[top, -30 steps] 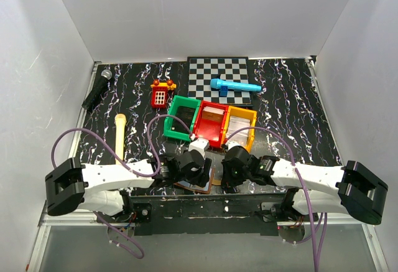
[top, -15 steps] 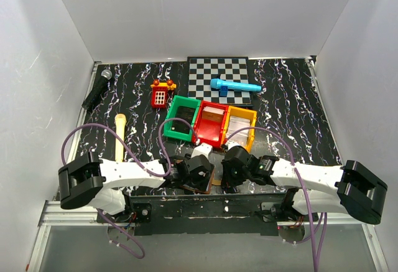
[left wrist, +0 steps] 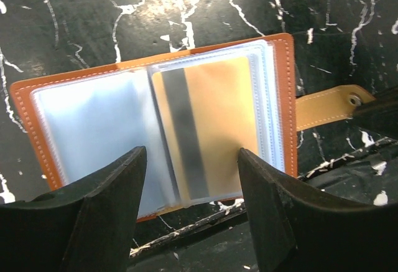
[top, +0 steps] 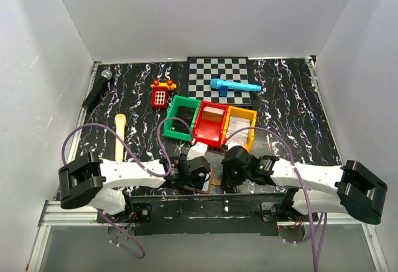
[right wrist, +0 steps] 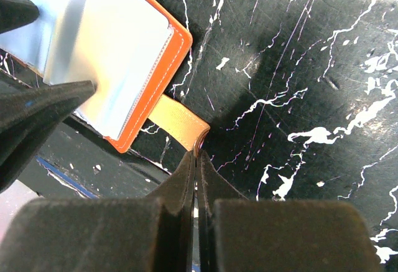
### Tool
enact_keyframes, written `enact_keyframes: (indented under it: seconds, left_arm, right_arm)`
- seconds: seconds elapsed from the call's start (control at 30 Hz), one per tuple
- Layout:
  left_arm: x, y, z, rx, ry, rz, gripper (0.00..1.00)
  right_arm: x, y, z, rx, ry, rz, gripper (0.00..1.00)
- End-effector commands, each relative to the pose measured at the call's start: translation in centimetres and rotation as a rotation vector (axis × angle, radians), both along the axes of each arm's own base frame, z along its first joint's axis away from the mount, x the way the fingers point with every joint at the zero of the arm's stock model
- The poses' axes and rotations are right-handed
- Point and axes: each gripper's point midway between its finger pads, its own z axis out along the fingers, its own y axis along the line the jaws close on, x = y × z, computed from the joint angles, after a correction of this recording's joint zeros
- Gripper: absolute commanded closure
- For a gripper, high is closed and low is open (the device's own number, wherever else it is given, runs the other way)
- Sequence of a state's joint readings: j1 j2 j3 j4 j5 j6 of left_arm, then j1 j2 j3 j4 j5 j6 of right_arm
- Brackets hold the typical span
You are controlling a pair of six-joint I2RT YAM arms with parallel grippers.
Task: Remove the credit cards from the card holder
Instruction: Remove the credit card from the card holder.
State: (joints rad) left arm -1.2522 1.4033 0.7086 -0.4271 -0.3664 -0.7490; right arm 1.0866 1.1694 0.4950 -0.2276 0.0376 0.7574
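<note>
My left pincer (left wrist: 191, 154) gapes wide over the open brown leather card holder (left wrist: 93, 122); my right pincer (right wrist: 198, 157) pinches its tan strap (right wrist: 177, 121).

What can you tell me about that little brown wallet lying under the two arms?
The card holder lies open, flat on the black marbled table. Stitched orange-brown cover, leather-like; clear glossy pockets inside, one holding a tan card with a dark stripe. The right gripper, jaws shut, pinches its tan snap tab. The left gripper hangs over it, jaws open.
</note>
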Motion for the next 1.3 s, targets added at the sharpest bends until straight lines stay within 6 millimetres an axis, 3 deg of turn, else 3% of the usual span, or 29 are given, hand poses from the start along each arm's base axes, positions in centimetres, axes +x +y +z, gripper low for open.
enact_keyframes:
  seconds: [0.0, 0.23, 0.4, 0.47, 0.6, 0.77, 1.27]
  left_arm:
    - [1.0, 1.2, 1.2, 0.028, -0.057, 0.066, 0.40]
    - [1.7, 2.8, 2.1, 0.042, -0.105, 0.140, 0.37]
    - [2.6, 4.4, 4.6, -0.004, -0.163, 0.208, 0.35]
    - [2.5, 3.5, 6.0, -0.082, -0.174, 0.178, 0.37]
    - [1.6, -0.4, 7.9, -0.213, -0.151, 0.018, 0.40]
    - [0.3, -2.5, 5.8, -0.050, -0.144, -0.088, 0.37]
    - [0.1, -2.5, 2.9, 0.095, -0.126, -0.096, 0.36]
  right_arm:
    - [0.1, 0.3, 0.4, 0.027, -0.005, -0.002, 0.99]
    - [0.2, 0.3, 0.6, 0.031, -0.007, -0.005, 0.99]
    - [0.2, 0.2, 0.6, 0.028, -0.009, -0.004, 0.99]
    - [0.2, 0.2, 0.6, 0.029, -0.011, -0.005, 0.99]
    - [0.2, 0.3, 0.7, 0.031, -0.010, -0.004, 0.99]
    - [0.2, 0.5, 0.8, 0.028, -0.010, -0.001, 0.99]
    - [0.3, 0.5, 1.0, 0.024, -0.011, 0.001, 0.99]
